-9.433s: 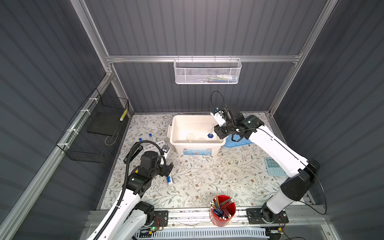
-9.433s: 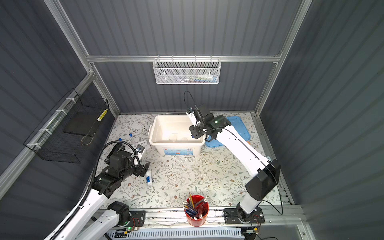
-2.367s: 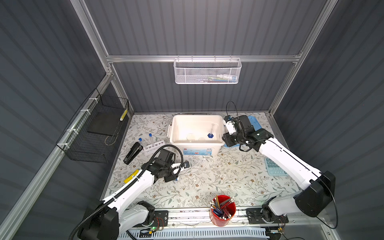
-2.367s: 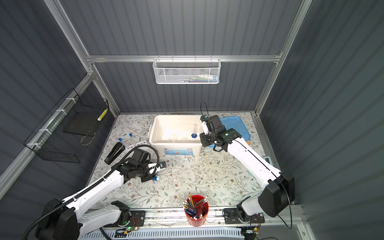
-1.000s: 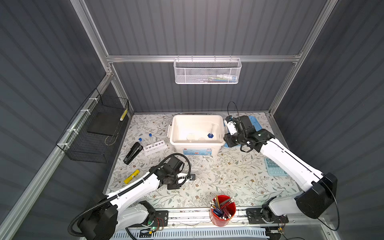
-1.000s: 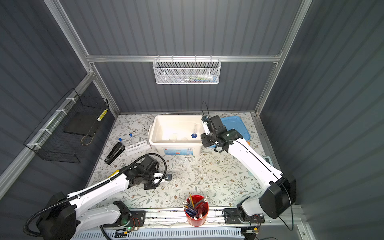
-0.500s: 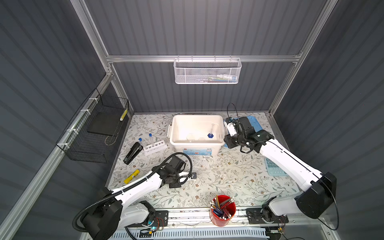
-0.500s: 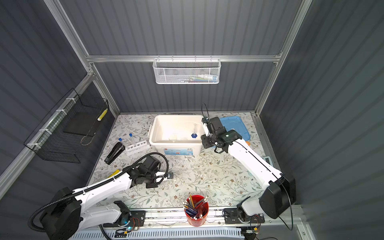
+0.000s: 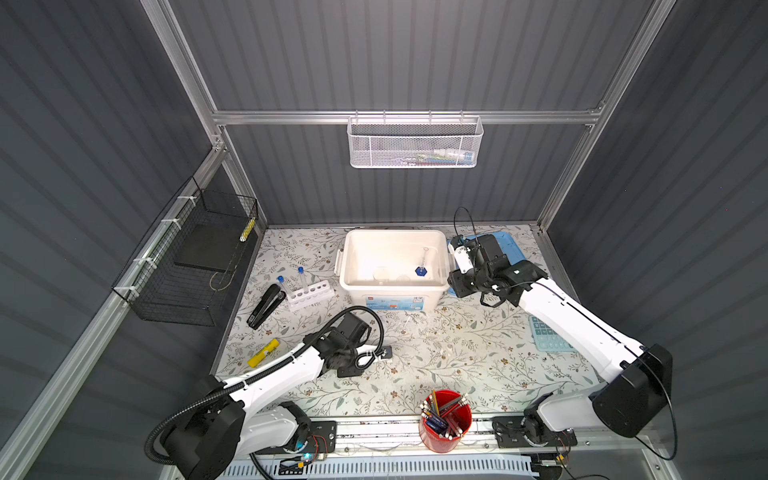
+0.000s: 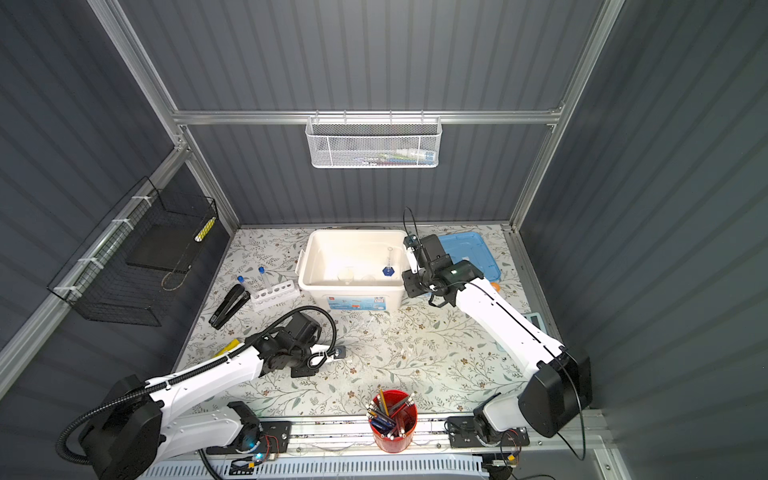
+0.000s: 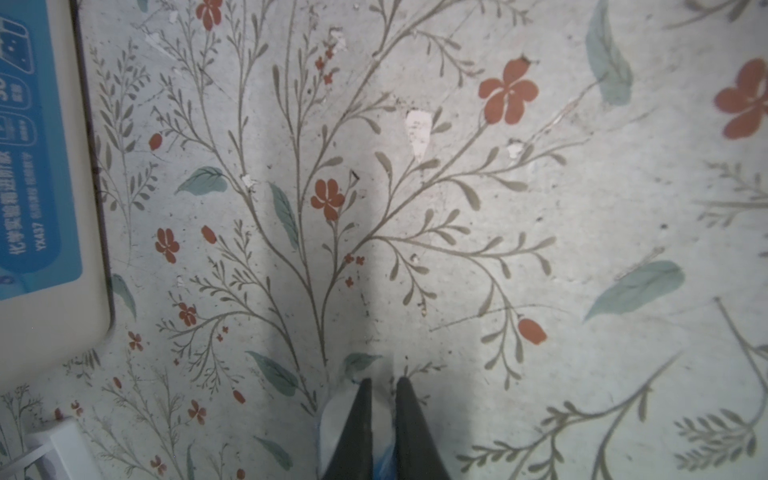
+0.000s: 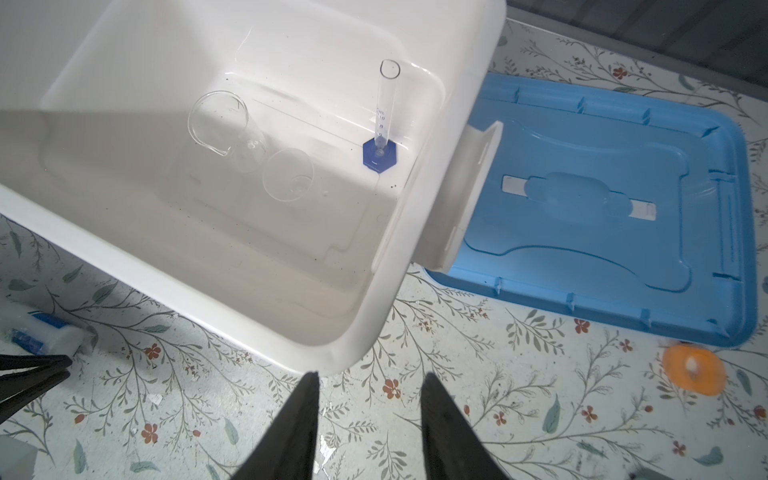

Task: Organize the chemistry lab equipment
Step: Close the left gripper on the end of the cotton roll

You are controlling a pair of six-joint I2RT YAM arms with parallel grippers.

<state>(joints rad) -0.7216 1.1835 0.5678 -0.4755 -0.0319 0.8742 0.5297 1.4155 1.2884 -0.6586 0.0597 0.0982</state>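
- At six o'clock from the white bin point(image 9: 353, 296), our left gripper point(image 11: 381, 382) was closing at a white tube with a blue label point(image 11: 383, 454).
- At three o'clock, our right gripper point(image 12: 370, 377) stood half open, empty.

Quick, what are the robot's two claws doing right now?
Left gripper: closing at a white tube with a blue label.
Right gripper: open, holding nothing.

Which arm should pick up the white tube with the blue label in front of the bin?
Left. The left gripper is closing at the white tube, and the rack stands on that side of the bin. The right gripper hangs open at the bin's opposite end.
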